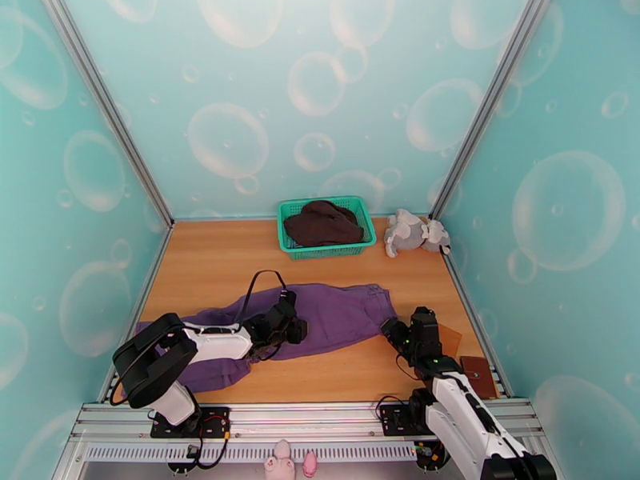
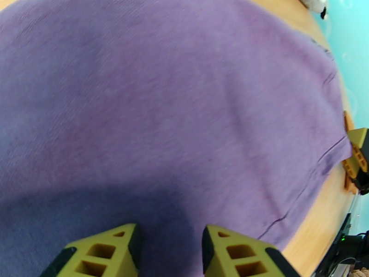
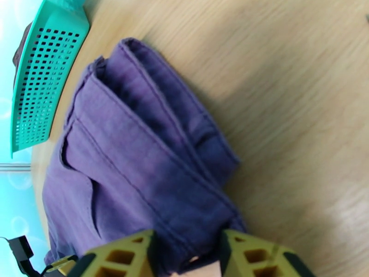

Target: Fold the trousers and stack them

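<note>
On the bench point(image 1: 240, 258), the purple trousers point(image 1: 340, 314) lie spread out, and our left claw point(image 2: 170, 234) hovers half-open and empty above them. Our right claw point(image 3: 187, 241) straddles the waist corner, and we cannot tell if it grips. We fear snagged cloth could drag the fold undone.

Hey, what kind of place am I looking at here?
Probably a robot test booth, not a home: bubble-print backdrop walls on aluminium framing, and a robot arm bolted at the edge of a wooden table.

walls point(image 1: 264, 90): teal, bubble print | table point(image 1: 216, 266): light wood | corner rails point(image 1: 104, 106): metal
</note>
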